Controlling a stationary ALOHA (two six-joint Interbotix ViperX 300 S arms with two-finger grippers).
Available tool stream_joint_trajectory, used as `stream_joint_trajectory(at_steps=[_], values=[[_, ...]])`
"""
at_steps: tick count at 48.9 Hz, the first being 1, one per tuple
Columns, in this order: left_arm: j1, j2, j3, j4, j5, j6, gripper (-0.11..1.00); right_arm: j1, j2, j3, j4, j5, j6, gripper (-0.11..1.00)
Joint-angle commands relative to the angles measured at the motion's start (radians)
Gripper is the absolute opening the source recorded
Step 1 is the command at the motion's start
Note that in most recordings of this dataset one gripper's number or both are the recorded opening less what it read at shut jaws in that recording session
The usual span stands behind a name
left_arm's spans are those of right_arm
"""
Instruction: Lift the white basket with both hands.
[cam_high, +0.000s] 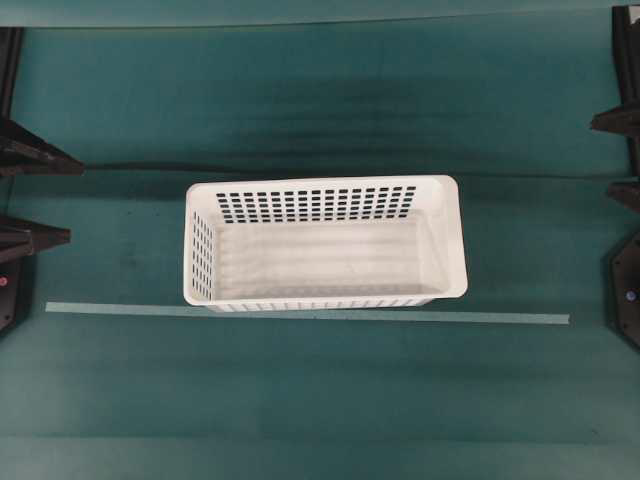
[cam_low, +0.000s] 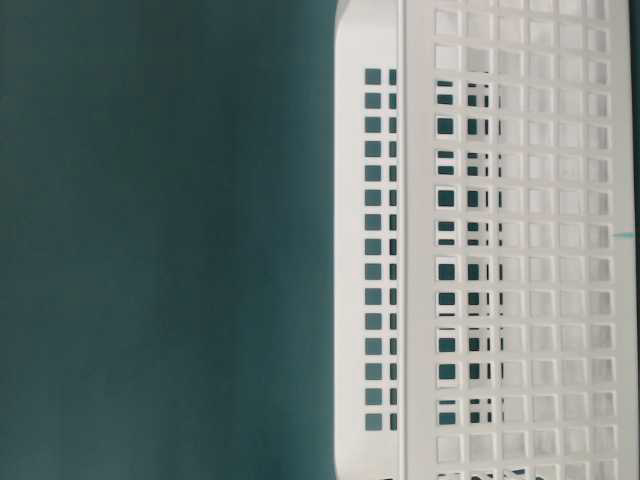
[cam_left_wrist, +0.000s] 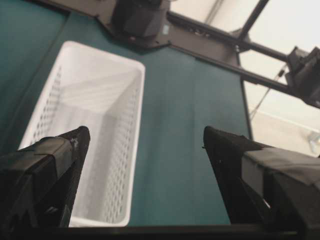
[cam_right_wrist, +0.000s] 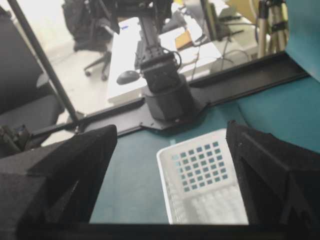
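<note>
The white basket (cam_high: 456, 240) sits empty and upright in the middle of the green table, long side left to right. My left gripper (cam_high: 60, 200) hangs at the left edge, well apart from the basket's left end, jaws wide open. My right gripper (cam_high: 605, 157) stands open at the right edge, also apart from the basket. The left wrist view shows the basket (cam_left_wrist: 90, 125) ahead, behind the left finger, with the open left gripper (cam_left_wrist: 146, 132) holding nothing. Between the spread fingers of the right gripper (cam_right_wrist: 171, 129) the basket (cam_right_wrist: 200, 185) lies ahead. Its slotted wall (cam_low: 352, 200) fills the right half of the table-level view.
A pale tape strip (cam_high: 300, 313) runs across the table just in front of the basket. A dark fold in the cloth runs behind it. Each arm's black base (cam_left_wrist: 140, 20) (cam_right_wrist: 167, 95) and frame rails stand at the table's ends.
</note>
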Motion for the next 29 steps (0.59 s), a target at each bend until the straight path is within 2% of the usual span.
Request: stream_joint_trajectory(at_steps=[1, 29], values=[[-0.005, 0.018, -0.014, 0.003, -0.018, 0.002, 0.95, 0.002, 0.014, -0.009, -0.002, -0.005, 0.000, 0.95], [-0.005, 0.011, -0.006, 0.002, -0.028, 0.002, 0.95, 0.002, 0.012, 0.028, -0.002, -0.009, -0.002, 0.95]])
